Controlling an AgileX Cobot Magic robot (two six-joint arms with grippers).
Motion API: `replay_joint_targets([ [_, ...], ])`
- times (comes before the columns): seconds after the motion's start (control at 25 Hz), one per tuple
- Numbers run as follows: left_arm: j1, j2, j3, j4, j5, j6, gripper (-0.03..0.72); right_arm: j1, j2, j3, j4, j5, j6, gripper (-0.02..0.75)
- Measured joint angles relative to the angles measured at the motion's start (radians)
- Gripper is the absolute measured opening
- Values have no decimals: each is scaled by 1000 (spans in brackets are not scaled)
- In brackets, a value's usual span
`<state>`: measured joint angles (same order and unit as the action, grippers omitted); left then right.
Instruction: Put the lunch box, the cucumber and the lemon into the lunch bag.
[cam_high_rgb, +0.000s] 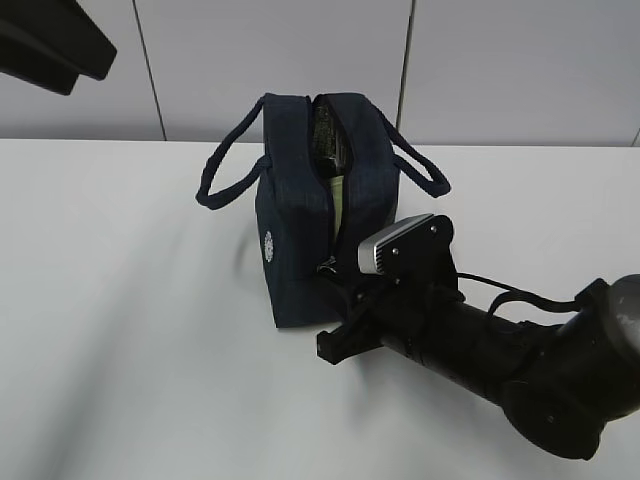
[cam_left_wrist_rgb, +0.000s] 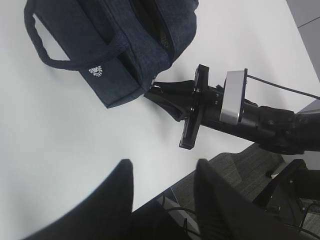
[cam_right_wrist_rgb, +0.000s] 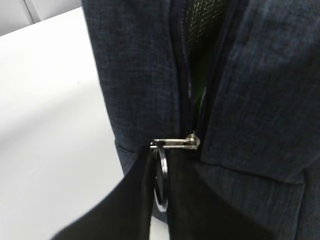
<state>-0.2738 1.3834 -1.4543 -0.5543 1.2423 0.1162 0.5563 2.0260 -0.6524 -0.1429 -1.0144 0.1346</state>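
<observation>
The navy lunch bag (cam_high_rgb: 295, 225) stands on the white table, its zipper open along the top and down the near end. A pale green strip of the lunch box (cam_high_rgb: 338, 195) shows inside the gap, and also in the right wrist view (cam_right_wrist_rgb: 198, 92). The cucumber and the lemon are not in view. My right gripper (cam_high_rgb: 335, 290) is at the bag's lower near end, shut on the silver ring pull (cam_right_wrist_rgb: 159, 192) below the zipper slider (cam_right_wrist_rgb: 175, 143). My left gripper (cam_left_wrist_rgb: 162, 167) is open and empty, held high above the table's edge, away from the bag (cam_left_wrist_rgb: 125, 40).
The bag's two loop handles (cam_high_rgb: 215, 170) hang out to either side. The white logo (cam_high_rgb: 268, 245) faces the left front. The right arm (cam_high_rgb: 500, 350) lies across the table's right front. Part of the left arm (cam_high_rgb: 50, 40) fills the top left corner.
</observation>
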Motion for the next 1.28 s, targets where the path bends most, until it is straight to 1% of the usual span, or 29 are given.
replay_joint_targets([
  [0.16,0,0,0,0,0,0,248,0,0,15,7,0,0,0],
  [0.36,0,0,0,-2,0,0,238,0,0,66,50,-35,0,0],
  [0.68,0,0,0,-2,0,0,238,0,-36,83,63,-53,0,0],
  [1.0,0,0,0,-2,0,0,238,0,-69,85,63,-25,0,0],
  [1.28,0,0,0,-2,0,0,238,0,-172,87,63,27,-22,0],
])
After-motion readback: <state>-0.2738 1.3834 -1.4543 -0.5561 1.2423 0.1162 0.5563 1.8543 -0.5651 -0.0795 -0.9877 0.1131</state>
